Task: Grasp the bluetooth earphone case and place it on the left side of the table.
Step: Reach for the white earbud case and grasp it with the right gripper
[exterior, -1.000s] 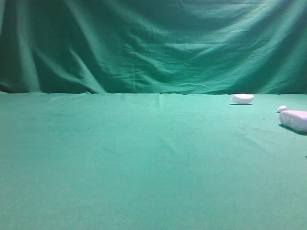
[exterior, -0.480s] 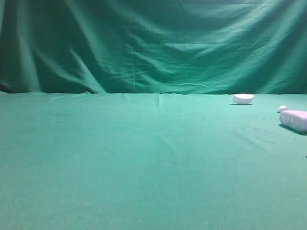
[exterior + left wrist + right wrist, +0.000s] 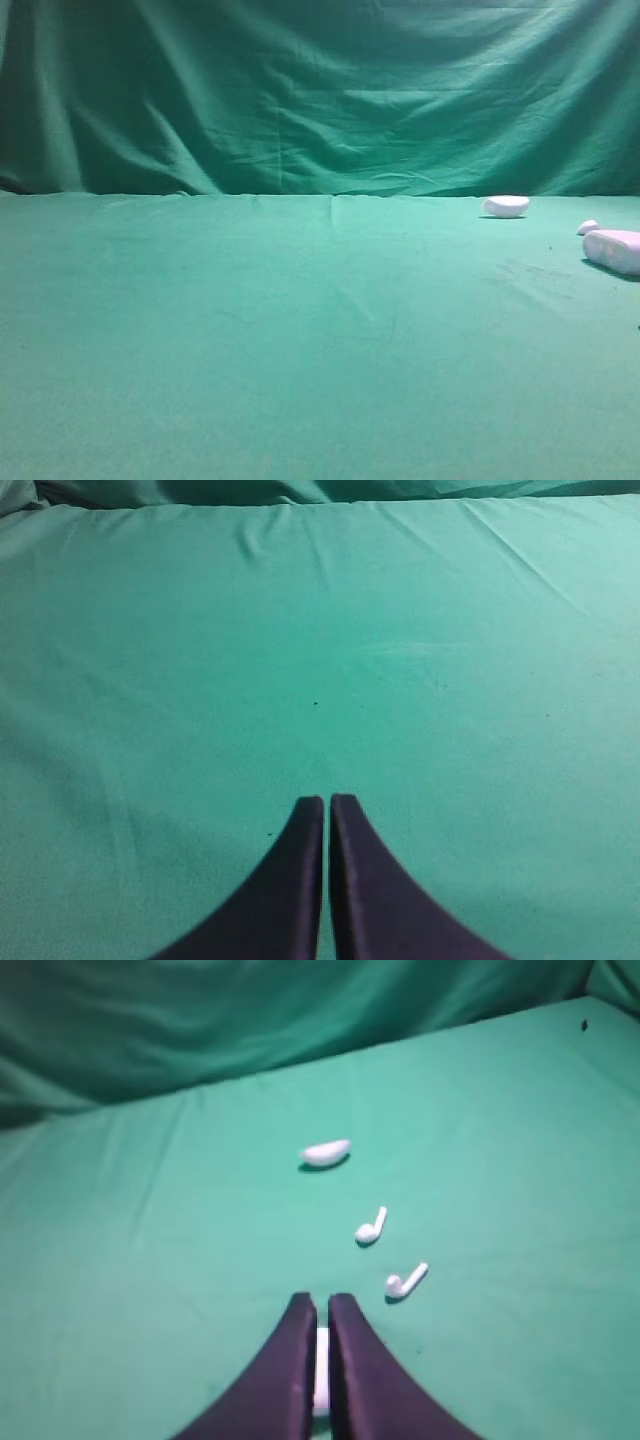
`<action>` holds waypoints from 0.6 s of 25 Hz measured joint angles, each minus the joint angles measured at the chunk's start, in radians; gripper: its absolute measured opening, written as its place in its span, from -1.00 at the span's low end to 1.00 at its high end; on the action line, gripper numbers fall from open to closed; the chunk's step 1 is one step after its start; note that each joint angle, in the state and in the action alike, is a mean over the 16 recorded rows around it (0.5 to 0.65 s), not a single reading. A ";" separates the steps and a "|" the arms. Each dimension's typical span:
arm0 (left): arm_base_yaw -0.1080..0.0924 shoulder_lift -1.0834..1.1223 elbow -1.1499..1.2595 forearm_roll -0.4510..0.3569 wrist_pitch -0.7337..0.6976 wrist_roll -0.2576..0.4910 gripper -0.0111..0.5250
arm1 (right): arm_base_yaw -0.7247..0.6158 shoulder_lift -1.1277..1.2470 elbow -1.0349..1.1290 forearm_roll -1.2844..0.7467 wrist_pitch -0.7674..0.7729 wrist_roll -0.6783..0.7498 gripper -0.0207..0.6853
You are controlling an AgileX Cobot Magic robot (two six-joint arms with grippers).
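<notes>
The bluetooth earphone case (image 3: 614, 250), white with a lilac tint, lies on the green table (image 3: 300, 330) at the far right edge of the exterior high view. No arm shows in that view. In the right wrist view my right gripper (image 3: 322, 1298) is shut, and a white sliver of the case (image 3: 320, 1370) shows through the thin slit between its dark fingers, on the cloth beneath them. My left gripper (image 3: 327, 800) is shut too, over bare green cloth with nothing in it.
A white half-dome piece (image 3: 506, 206) (image 3: 325, 1152) lies further back. Two loose earbuds (image 3: 370, 1228) (image 3: 405, 1282) lie just ahead and right of the right fingertips; one shows as a small pebble (image 3: 588, 227). A green curtain (image 3: 300, 90) hangs behind.
</notes>
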 joint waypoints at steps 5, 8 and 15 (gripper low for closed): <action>0.000 0.000 0.000 0.000 0.000 0.000 -0.96 | 0.051 0.192 -0.111 -0.110 0.125 -0.016 -0.94; 0.000 0.000 0.000 0.000 0.000 0.000 -0.96 | 0.095 0.308 -0.172 -0.208 0.193 0.016 -0.94; 0.000 0.000 0.000 0.000 0.000 0.000 -0.96 | 0.209 0.550 -0.250 -0.427 0.213 0.191 -0.72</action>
